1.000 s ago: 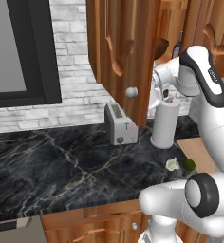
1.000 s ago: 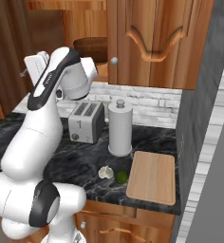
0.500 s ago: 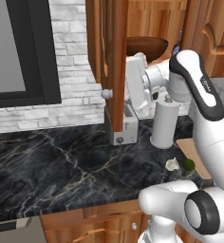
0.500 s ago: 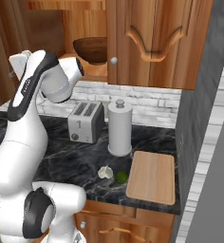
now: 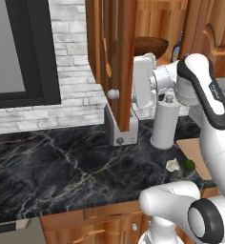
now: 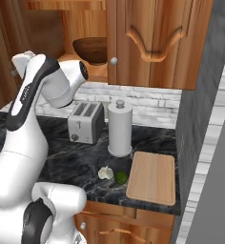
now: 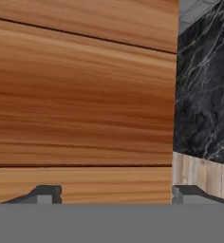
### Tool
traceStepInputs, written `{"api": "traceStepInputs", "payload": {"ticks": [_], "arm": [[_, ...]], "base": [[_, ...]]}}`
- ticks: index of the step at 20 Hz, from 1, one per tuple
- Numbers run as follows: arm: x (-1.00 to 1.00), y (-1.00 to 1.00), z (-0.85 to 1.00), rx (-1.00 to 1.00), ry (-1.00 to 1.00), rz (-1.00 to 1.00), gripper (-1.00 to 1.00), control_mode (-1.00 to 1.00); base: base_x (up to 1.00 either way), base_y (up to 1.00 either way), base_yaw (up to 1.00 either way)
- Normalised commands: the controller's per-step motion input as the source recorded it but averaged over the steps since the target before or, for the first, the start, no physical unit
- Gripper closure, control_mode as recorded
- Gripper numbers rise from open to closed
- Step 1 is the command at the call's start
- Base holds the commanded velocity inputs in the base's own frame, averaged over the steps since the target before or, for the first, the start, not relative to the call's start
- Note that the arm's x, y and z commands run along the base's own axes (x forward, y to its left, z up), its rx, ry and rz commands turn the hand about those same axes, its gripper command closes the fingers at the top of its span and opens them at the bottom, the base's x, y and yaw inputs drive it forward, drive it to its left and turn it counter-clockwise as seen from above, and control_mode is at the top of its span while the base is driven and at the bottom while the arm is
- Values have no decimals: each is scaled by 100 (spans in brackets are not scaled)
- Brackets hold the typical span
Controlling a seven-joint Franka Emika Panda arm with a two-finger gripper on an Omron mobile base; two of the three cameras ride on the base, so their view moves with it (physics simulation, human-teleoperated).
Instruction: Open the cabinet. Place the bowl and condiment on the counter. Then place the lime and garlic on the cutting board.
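Cabinet (image 5: pixel 121 62): reddish-brown wood with visible grain, arched raised panels. One door stands swung out edge-on toward the left base camera, one small round silvery knob (image 5: pixel 113 94) on it; a second door (image 6: pixel 157 40) is shut, with one knob (image 6: pixel 114 61).

Gripper (image 7: pixel 114 193): pointed flat at the inner face of the swung door, very close. The hand view shows smooth banded wood grain across the frame; the two dark fingertips sit wide apart at the bottom, nothing between them. White hand (image 5: pixel 144 82) is just behind the door.

Inside the cabinet, on the shelf: one wide round dark-brown wooden bowl (image 6: pixel 91 49); one small dark bottle, the condiment (image 5: pixel 177 47), blue cap, beside the bowl.

Counter (image 5: pixel 47 167): black marble, pale and gold veins, glossy. On it:
- one silvery two-slot toaster (image 6: pixel 86 122)
- one upright white cylindrical paper-towel roll (image 6: pixel 120 127), just beside the toaster
- one whitish lumpy garlic (image 6: pixel 105 172)
- one round bright-green lime (image 6: pixel 121 177), just beside the garlic
- one flat light-tan cutting board (image 6: pixel 153 177), rectangular, rounded corners, near the lime; lime and garlic lie off it.

Wall behind: pale grey brick (image 5: pixel 71 71).
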Motion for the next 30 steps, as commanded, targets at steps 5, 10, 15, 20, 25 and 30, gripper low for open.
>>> {"api": "traceStepInputs", "payload": {"ticks": [5, 10, 15, 20, 25, 30], "arm": [[-16, -71, 0, 4, -1, 0, -100, -100], [-17, -63, 0, 1, -4, 0, -100, -100], [-39, -39, -2, -5, -8, 0, -100, -100], [-45, -34, -6, -13, -11, 0, -100, -100], [-51, -37, -10, -16, -20, 0, -100, -100], [-47, -35, -18, -18, -31, 0, -100, -100]], "base": [[0, 0, 0], [0, 0, 0], [0, 0, 0], [0, 0, 0], [0, 0, 0], [0, 0, 0]]}}
